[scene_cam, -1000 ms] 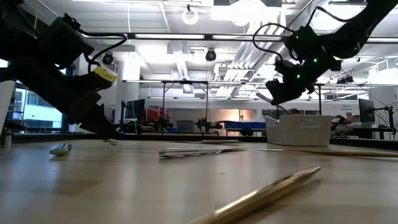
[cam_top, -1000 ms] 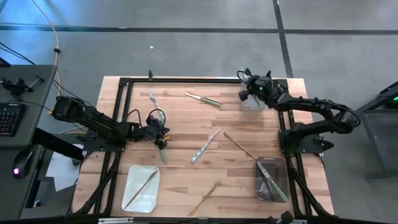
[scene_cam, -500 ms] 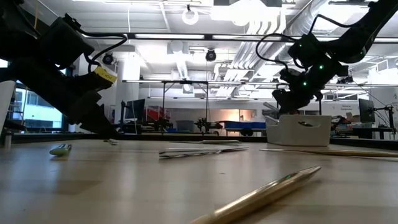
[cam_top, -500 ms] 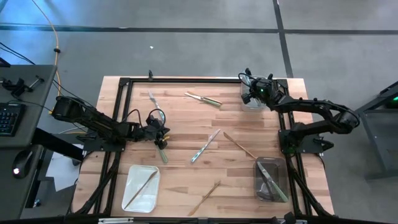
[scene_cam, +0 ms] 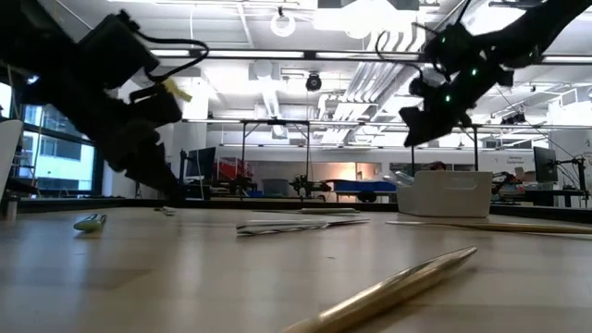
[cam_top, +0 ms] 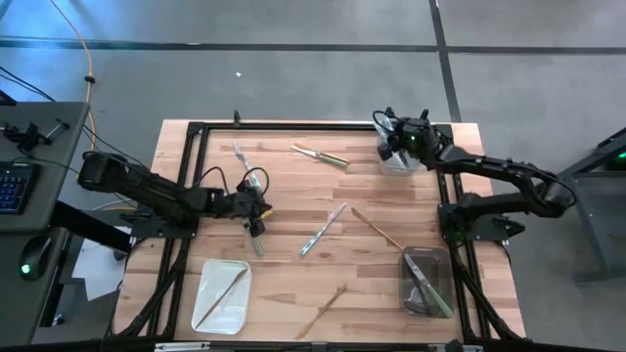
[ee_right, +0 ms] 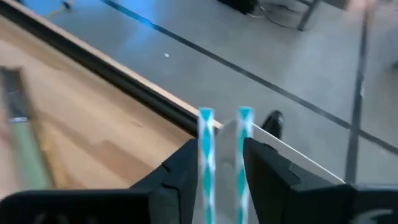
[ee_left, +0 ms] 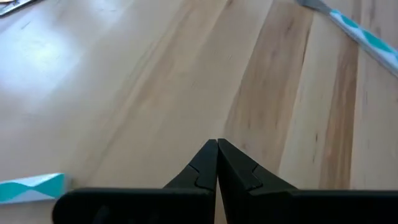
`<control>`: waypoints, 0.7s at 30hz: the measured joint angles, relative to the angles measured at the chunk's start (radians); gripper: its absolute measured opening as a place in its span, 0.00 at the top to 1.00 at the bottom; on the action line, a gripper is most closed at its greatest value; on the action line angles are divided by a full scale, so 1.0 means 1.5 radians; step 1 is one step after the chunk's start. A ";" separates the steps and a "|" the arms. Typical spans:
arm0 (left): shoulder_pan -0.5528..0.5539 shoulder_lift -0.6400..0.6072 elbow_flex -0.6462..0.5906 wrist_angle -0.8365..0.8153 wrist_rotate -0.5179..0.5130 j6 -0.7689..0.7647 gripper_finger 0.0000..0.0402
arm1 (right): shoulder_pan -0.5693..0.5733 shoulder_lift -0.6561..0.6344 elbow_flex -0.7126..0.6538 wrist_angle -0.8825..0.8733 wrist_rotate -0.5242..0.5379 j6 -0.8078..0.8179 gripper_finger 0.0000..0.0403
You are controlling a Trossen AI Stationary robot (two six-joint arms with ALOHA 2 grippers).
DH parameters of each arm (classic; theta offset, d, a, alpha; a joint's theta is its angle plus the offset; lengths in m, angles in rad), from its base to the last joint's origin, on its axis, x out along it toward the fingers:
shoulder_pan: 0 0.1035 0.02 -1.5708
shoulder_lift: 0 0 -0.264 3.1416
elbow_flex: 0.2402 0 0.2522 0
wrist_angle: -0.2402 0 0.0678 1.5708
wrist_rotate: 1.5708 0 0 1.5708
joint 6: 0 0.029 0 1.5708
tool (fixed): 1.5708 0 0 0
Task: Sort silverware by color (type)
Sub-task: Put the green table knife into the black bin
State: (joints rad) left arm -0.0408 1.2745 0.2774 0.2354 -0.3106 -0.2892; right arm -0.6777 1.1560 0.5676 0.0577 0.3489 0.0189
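At the upper right of the high view, your right gripper (cam_top: 391,145) hangs parted over the clear tray (cam_top: 395,162), two blue-handled pieces (ee_right: 205,146) standing between its fingers. Left gripper (cam_top: 256,204) is clenched, empty, by a pale-green-handled piece (cam_top: 254,240). This silverware (cam_top: 323,229) is stiff, light, slippery: pinch mid-handle.

This looks like a big robot lab or workshop. Bright lamps (scene_cam: 287,20) and fat pipes (scene_cam: 370,79) run along the high ceiling. Far behind the wooden table (scene_cam: 185,277) stand work benches (scene_cam: 305,190) with machines. The floor (cam_top: 293,78) is plain grey.
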 joint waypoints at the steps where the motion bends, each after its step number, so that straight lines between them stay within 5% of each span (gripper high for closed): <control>1: 0.005 -0.009 0.016 -0.038 0.004 0.007 1.00 | 0.014 -0.012 0.001 -0.006 0.000 0.000 0.75; 8: 0.019 -0.069 0.129 -0.273 0.009 0.056 1.00 | 0.134 -0.087 -0.034 0.004 -0.005 0.004 0.97; 11: 0.019 -0.084 0.156 -0.303 0.009 0.059 1.00 | 0.184 -0.086 -0.054 0.025 -0.046 0.043 0.97; 21: 0.013 -0.085 0.020 0.017 0.049 0.036 1.00 | 0.287 0.065 -0.037 0.100 -0.062 0.106 0.94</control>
State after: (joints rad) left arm -0.0216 1.1472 0.3075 0.2610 -0.2371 -0.2356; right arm -0.2474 1.2529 0.5125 0.2082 0.2560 0.1775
